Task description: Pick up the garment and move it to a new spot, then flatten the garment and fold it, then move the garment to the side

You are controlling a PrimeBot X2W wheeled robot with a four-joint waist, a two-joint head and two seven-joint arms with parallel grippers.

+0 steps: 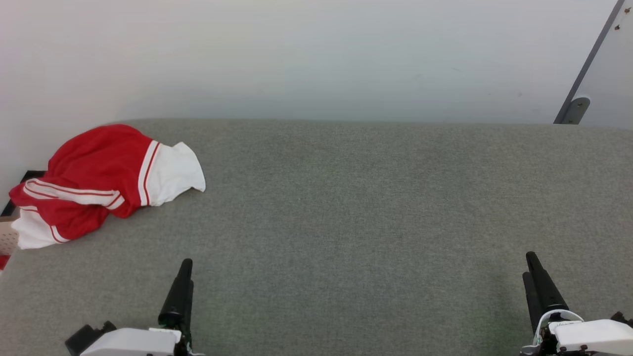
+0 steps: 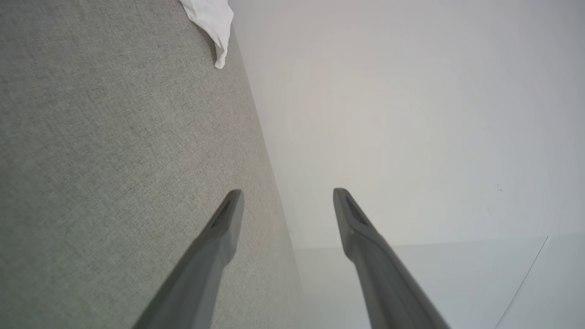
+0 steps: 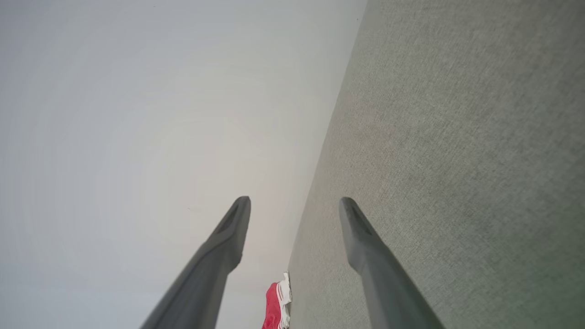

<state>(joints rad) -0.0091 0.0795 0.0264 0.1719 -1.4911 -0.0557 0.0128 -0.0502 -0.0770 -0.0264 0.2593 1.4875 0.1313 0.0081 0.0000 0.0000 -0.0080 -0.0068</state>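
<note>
My left tool (image 1: 184,269) sits at seven o'clock and my right tool (image 1: 533,264) at five. Both are parked at the near edge of the counter (image 1: 346,222) because, I judge, the pickup is not yet begun. Each has its fingers spread wide with nothing between them. The garment (image 1: 99,168) lies bunched at ten o'clock, on the counter's left edge, well apart from both tools. Its long axis runs from eight o'clock to two, one white sleeve pointing toward three, the other lying at the left edge.
</note>
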